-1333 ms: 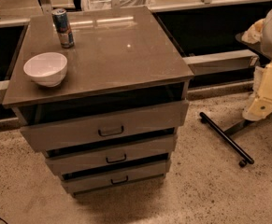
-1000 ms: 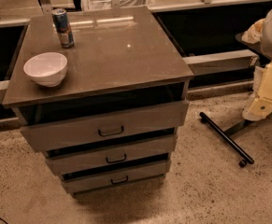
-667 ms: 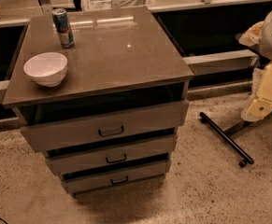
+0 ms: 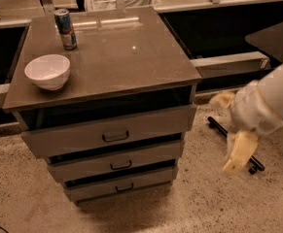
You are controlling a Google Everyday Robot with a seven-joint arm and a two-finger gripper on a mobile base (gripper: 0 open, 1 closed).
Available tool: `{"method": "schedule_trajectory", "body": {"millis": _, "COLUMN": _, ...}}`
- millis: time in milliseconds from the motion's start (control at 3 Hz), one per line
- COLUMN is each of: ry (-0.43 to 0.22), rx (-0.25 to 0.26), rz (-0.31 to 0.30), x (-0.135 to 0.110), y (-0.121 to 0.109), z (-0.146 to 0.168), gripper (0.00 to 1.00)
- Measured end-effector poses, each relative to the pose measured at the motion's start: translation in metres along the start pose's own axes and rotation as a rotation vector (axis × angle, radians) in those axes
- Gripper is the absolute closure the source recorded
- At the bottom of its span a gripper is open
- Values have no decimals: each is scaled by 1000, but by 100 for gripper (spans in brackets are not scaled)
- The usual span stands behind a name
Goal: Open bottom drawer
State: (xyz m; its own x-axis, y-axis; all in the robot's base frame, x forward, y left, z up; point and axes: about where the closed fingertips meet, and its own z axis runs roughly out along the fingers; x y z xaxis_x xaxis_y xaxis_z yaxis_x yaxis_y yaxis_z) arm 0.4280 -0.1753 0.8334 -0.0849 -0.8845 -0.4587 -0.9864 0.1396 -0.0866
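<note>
Hanging in the air to the right of the bench (image 4: 131, 57), level with its drawers and well apart from them, is the pincer (image 4: 239, 153), a blurred cream shape at the end of a pale padded arm (image 4: 270, 101). It is released, and it touches nothing on the bench.

The bench is a grey-brown cabinet with a flat top and three drawers stacked down its front. The bottom drawer (image 4: 97, 191) is the lowest of the three, just above the floor (image 4: 189, 208), with a small black pull handle (image 4: 124, 187) at the middle of its front. Directly above it sits the middle drawer (image 4: 82, 168), and above that the top drawer (image 4: 63, 142), the widest-looking, each with a similar black handle. A dark gap shows above each drawer front.

On the bench top, a white bowl (image 4: 47, 71) stands near the left edge, and a drinks can (image 4: 65, 29) stands upright behind it, toward the back left corner. On the speckled floor to the right of the bench lies a black bar (image 4: 218, 126), partly hidden behind the pincer.
</note>
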Motion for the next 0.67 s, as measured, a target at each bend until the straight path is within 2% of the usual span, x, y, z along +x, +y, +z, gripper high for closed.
{"method": "schedule_trajectory", "body": {"millis": 333, "ry": -18, "rx": -109, "rz": -106, "x": 21, "y": 35, "z": 74, "gripper": 0}}
{"method": "schedule_trajectory", "body": {"millis": 667, "ry": -15, "rx": -128, "rz": -120, "x": 23, "y": 43, "z": 80, "gripper": 0}}
